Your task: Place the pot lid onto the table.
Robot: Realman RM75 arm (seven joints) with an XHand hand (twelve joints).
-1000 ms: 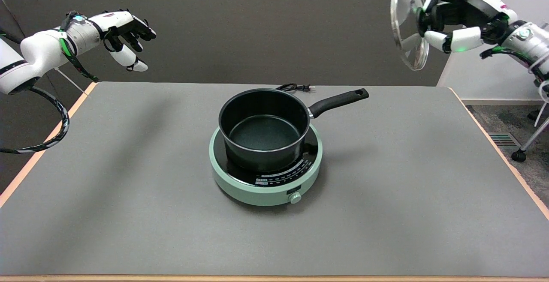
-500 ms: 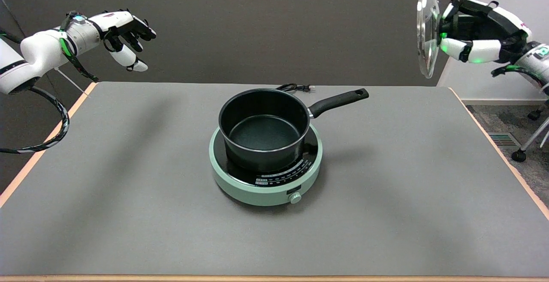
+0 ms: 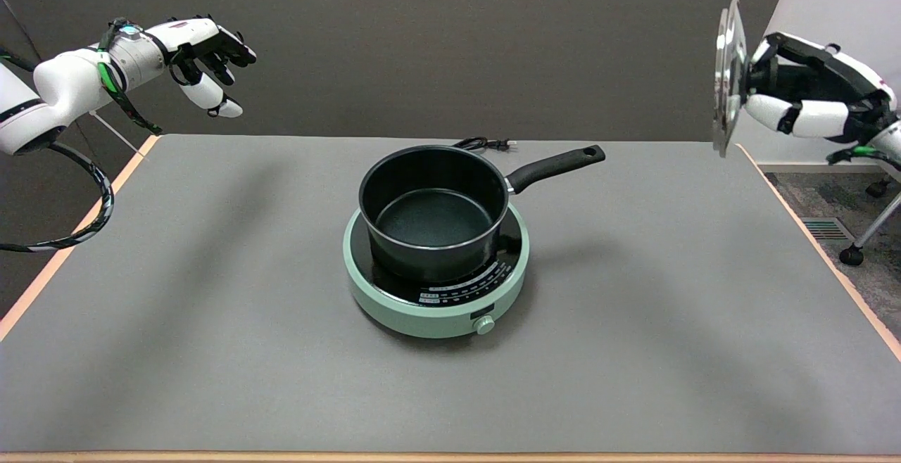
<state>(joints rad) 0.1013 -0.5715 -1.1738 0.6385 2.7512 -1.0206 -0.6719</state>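
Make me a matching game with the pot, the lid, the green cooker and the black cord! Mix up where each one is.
Things:
1. pot
2. pot lid
3. green cooker
4. black cord

Places:
A. lying on the table behind the pot
B. held up in the air, on edge, by the right hand
C. sitting flat on the table, under the pot
D. standing on the cooker, open, handle pointing to the picture's right

Pairs: 1-D, 2-B, 3-C, 4-A
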